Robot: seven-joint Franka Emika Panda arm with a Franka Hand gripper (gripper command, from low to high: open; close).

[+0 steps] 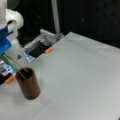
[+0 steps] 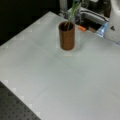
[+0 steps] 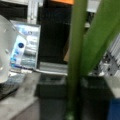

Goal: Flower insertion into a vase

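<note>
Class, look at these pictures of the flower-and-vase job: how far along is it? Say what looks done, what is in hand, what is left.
Done: the flower's green stem already reaches into the upright brown vase on the table.
In hand: the stem leans up toward the arm's blue and white gripper, filling the wrist view.
Left: the gripper has not let go.

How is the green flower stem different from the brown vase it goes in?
The flower stem is thin and green; the vase is wide, round and dark brown. The stem leans at a slant, while the vase stands upright on the table. The stem reaches well above the vase's rim, so it is the taller one. Both meet at the vase's mouth, where the stem's lower end sits inside.
</note>
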